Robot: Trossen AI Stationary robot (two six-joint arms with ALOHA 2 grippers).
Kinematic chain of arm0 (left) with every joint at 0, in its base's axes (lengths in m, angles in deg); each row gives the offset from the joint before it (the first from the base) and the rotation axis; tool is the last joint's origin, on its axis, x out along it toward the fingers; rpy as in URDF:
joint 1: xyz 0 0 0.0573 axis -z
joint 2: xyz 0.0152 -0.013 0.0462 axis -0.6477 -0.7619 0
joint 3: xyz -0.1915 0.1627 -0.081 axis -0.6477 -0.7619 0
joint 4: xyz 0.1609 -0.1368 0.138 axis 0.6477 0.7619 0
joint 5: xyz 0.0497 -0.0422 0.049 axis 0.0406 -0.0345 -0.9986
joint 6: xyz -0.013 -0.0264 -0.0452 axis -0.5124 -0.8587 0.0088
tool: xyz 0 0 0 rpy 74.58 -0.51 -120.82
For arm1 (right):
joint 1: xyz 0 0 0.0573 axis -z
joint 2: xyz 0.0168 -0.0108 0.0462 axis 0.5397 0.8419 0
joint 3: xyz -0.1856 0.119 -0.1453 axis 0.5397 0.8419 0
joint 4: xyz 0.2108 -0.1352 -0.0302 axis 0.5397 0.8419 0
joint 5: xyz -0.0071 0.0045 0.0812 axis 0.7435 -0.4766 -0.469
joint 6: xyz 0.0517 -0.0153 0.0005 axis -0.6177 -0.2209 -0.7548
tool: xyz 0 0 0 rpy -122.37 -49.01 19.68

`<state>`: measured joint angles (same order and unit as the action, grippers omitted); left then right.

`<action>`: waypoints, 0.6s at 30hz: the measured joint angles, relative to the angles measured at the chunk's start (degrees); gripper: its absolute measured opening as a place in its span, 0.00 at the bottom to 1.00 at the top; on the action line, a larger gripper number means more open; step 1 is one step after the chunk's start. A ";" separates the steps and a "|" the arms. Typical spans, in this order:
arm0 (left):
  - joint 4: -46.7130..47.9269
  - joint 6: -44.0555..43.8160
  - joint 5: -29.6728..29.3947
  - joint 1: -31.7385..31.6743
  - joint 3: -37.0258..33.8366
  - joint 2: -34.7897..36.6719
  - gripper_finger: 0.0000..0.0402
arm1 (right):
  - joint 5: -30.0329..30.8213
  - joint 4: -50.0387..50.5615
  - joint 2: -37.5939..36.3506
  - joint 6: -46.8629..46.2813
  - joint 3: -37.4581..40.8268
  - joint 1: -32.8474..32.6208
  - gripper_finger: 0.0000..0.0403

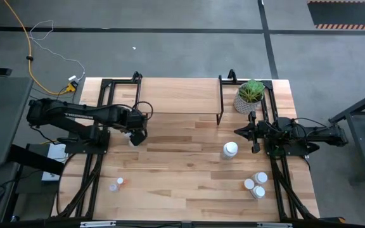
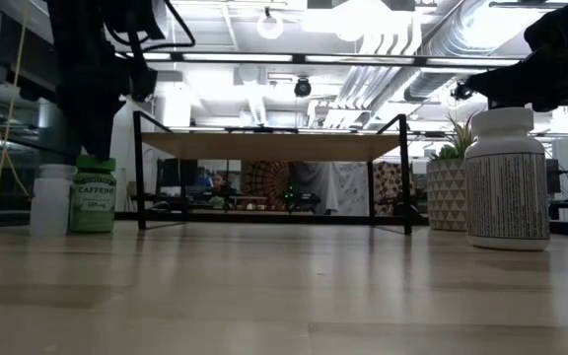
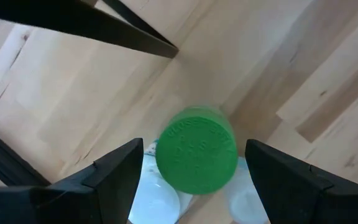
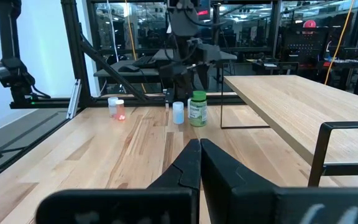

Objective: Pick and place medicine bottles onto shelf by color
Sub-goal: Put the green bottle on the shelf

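I take the shelf [image 1: 179, 95] as my landmark, at the far middle of the desk [image 1: 189, 183]. My left gripper [image 1: 136, 132] sits just in front of the shelf's left end, poised straight above a green-capped bottle [image 3: 196, 149]. Its fingers [image 3: 114, 171] are spread wide, one on each side of the cap, with clear gaps to it on both sides; they hold nothing. In the low view the green bottle [image 2: 94, 194] stands upright on the desk beside a white bottle [image 2: 51, 200], both left of the shelf's left legs.

I judge the bottle to be light, stiff plastic with a smooth, somewhat slippery wall. I would drop the fingers over the cap and close on it or on the neck just under it. The white neighbour stands very close, so a sloppy descent could knock it over.

Further from the shelf, towards the near left of the desk, two small bottles [image 1: 116, 185] stand together, one with an orange-red body and a white cap.

In front of the shelf's right end stands a large white bottle [image 1: 230, 150]. Just right of it my right gripper [image 1: 255, 132] waits, its fingers [image 4: 191, 163] pressed together and empty. A potted plant [image 1: 250, 95] sits at the shelf's right end. Three white-capped bottles [image 1: 256, 184] cluster on the near right of the desk.
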<state>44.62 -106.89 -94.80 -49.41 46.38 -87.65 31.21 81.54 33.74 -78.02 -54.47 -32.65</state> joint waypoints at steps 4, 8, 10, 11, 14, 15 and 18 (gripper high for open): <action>-0.37 0.46 -0.39 -1.11 0.00 -0.98 0.68 | -0.02 0.00 -0.01 0.00 -0.01 -0.01 0.00; -0.39 1.51 0.16 -1.99 0.00 -2.17 0.68 | -0.01 0.00 -0.01 0.00 0.00 -0.02 0.00; -0.39 1.94 1.42 -2.48 0.00 -2.73 0.68 | 0.00 -0.02 -0.01 0.00 0.00 -0.02 0.00; -0.41 2.57 2.09 -2.70 0.00 -3.01 0.68 | 0.00 0.00 0.01 0.00 0.00 0.00 0.00; -0.42 3.61 3.75 -3.01 0.00 -3.82 0.68 | 0.00 -0.02 0.01 -0.02 0.00 0.00 0.00; -0.40 3.65 4.12 -3.01 0.00 -4.00 0.68 | -0.02 0.00 -0.01 0.00 -0.02 -0.01 0.00; -0.57 4.25 5.06 -3.01 0.00 -4.03 0.68 | -0.01 0.00 0.00 0.00 -0.02 -0.01 0.00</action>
<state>44.05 -102.64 -89.74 -52.42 46.38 -91.68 31.20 81.54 33.74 -78.02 -54.48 -32.66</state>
